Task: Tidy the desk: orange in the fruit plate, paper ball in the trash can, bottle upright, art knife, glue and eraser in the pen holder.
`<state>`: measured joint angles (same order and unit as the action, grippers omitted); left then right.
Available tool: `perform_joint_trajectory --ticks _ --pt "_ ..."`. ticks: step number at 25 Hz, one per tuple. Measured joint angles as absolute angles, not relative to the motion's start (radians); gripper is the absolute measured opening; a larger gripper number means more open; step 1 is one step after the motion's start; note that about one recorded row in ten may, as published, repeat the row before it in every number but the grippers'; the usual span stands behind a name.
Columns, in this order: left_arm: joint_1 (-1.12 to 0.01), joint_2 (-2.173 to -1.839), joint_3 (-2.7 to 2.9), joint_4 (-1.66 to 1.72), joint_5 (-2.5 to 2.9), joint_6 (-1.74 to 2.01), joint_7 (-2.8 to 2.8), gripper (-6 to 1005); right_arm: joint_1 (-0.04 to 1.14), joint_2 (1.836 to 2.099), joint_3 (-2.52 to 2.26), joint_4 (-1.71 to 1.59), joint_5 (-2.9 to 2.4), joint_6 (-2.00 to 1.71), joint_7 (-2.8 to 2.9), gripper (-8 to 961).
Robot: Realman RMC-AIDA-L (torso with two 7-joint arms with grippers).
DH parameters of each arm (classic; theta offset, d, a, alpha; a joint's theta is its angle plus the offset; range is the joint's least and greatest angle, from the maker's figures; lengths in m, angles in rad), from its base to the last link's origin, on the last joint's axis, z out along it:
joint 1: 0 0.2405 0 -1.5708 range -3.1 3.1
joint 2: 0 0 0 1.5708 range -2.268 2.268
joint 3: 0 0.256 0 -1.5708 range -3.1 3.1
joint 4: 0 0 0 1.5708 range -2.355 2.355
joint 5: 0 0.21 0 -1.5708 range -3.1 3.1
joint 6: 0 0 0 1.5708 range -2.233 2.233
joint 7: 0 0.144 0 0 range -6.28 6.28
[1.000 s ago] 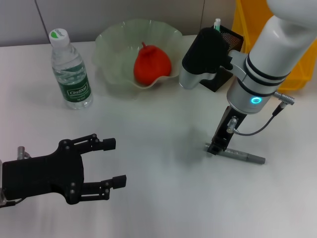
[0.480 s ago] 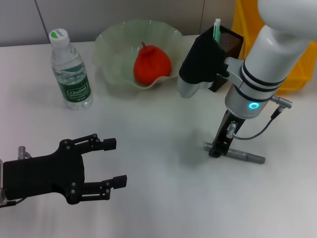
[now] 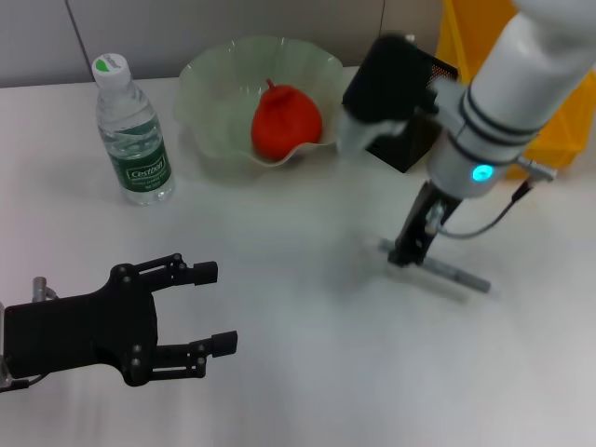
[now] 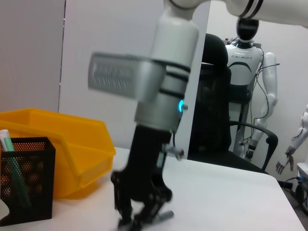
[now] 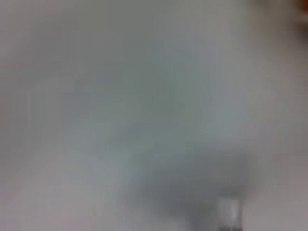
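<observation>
Head view, task progress. The orange [image 3: 286,121] is lying in the fruit plate [image 3: 209,79] at upper centre of the frame, so that step reads as done. The bottle [image 3: 133,130] is standing upright at upper left, cap on top, so that step reads as done too. The pen holder [image 3: 414,93], a black mesh box at upper right, is partly hidden behind the right arm; the left wrist view is showing a green-and-white stick standing in it [image 4: 12,166], possibly the glue, though that cannot be told for certain. No paper ball, eraser or trash can is identifiable in any view; a yellow bin [image 3: 559,102] is sitting at the far upper right, close beside the pen holder.

The right gripper [image 3: 410,251] is working at right of centre, its jaws clenched on one end of the art knife [image 3: 447,272]; the grey knife is hanging slantwise from the grip, apparently just off the table [image 3: 307,372]. Judged from this, the knife's transfer to the pen holder is the step in hand and is not yet complete.

The left gripper [image 3: 209,307] is parked at lower left, jaws released and holding nothing. The right wrist view is showing nothing legible.
</observation>
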<state>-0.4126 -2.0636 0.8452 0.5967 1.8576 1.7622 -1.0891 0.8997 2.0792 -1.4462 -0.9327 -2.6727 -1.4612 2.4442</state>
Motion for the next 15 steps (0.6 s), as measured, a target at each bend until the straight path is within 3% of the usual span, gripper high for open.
perform_joint_trajectory --ticks 6,15 --pt "-0.412 -2.063 0.845 0.597 1.858 1.763 -1.089 827 0.881 2.071 -1.268 -1.13 -2.754 -1.539 2.436 149" --pt "-0.411 -2.063 0.845 0.597 1.858 1.763 -1.088 827 0.879 2.033 -1.062 -1.306 -2.769 -1.53 2.413 148"
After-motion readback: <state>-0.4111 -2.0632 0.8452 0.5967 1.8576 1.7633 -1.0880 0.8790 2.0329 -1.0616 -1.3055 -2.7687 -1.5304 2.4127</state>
